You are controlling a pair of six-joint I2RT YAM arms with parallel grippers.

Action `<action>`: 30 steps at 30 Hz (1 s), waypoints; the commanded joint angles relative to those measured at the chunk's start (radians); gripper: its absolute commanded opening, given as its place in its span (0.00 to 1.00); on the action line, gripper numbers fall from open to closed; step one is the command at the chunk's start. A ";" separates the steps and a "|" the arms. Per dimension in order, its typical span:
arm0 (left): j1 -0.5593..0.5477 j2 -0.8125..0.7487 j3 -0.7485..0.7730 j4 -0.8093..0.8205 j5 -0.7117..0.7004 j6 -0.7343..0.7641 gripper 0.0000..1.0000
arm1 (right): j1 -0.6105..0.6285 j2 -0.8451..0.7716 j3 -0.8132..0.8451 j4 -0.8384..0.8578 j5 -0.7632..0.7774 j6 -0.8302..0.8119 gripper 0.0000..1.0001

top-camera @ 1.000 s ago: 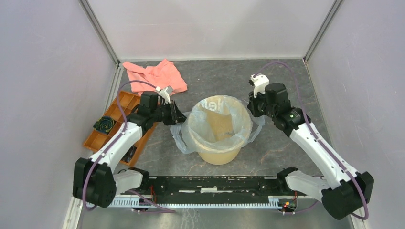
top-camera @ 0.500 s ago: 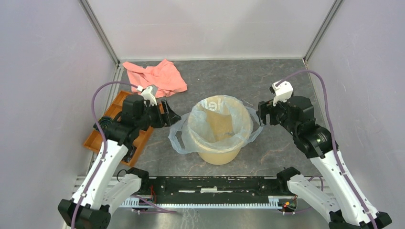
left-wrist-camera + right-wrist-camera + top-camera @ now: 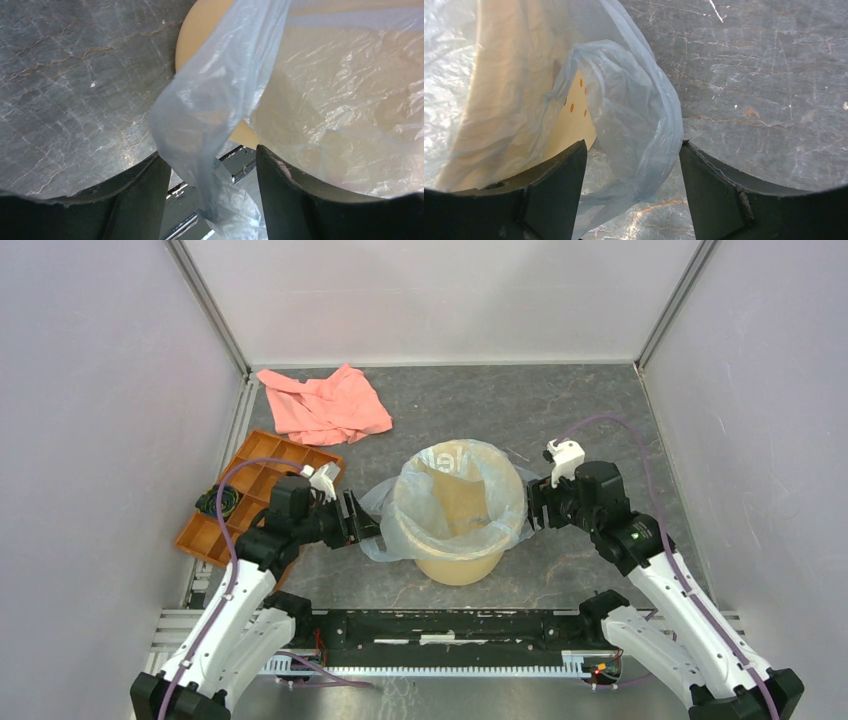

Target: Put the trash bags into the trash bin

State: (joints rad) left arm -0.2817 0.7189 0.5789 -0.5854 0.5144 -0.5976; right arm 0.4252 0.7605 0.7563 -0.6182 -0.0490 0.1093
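Only the top view shows the round pale yellow plastic bucket (image 3: 458, 565) whole. It is lined with the thin translucent pale blue-grey plastic film bag (image 3: 462, 472), whose crinkled mouth is draped over the rim and spills down both sides. That view alone also takes in the salmon-pink crumpled cloth (image 3: 325, 403) lying well behind and left of the bucket. The orange compartmented tray (image 3: 270, 455) is seen left of the bucket, one compartment holding a dark coiled item (image 3: 218, 502), possibly a cable. The wrist views show the grips. The left gripper (image 3: 366, 528), just left of the bucket, is spread wide with a hanging flap of film between its fingers (image 3: 145, 200), unpinched. The right gripper (image 3: 531, 510), just right of the bucket, is likewise spread around a loose loop.
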 commanded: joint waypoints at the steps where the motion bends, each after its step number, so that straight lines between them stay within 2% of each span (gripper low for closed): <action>1: 0.002 -0.010 -0.023 0.110 0.068 -0.077 0.65 | -0.003 -0.009 -0.030 0.089 -0.046 0.020 0.70; 4: -0.004 0.009 -0.025 0.125 0.053 -0.087 0.56 | -0.003 -0.009 -0.057 0.106 -0.059 0.026 0.60; 6: -0.017 0.023 -0.037 0.145 0.032 -0.108 0.46 | -0.002 -0.011 -0.079 0.125 -0.074 0.038 0.53; 8: -0.051 0.039 -0.062 0.192 -0.004 -0.142 0.41 | -0.003 -0.015 -0.110 0.148 -0.087 0.055 0.49; 10: -0.117 0.068 -0.097 0.255 -0.062 -0.185 0.37 | -0.002 -0.024 -0.147 0.176 -0.095 0.073 0.47; 14: -0.332 0.196 -0.126 0.352 -0.257 -0.257 0.28 | -0.002 -0.038 -0.252 0.265 -0.100 0.117 0.43; 16: -0.357 0.238 -0.159 0.407 -0.296 -0.285 0.25 | -0.003 -0.034 -0.297 0.301 -0.103 0.134 0.41; 24: -0.358 0.254 -0.284 0.462 -0.371 -0.317 0.23 | -0.003 -0.006 -0.431 0.407 -0.116 0.182 0.40; 30: -0.360 0.214 -0.295 0.437 -0.393 -0.328 0.23 | -0.002 -0.013 -0.382 0.336 -0.067 0.154 0.42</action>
State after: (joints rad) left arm -0.6373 0.9672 0.2916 -0.1596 0.1791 -0.8864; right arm 0.4252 0.7643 0.3317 -0.2794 -0.1551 0.2729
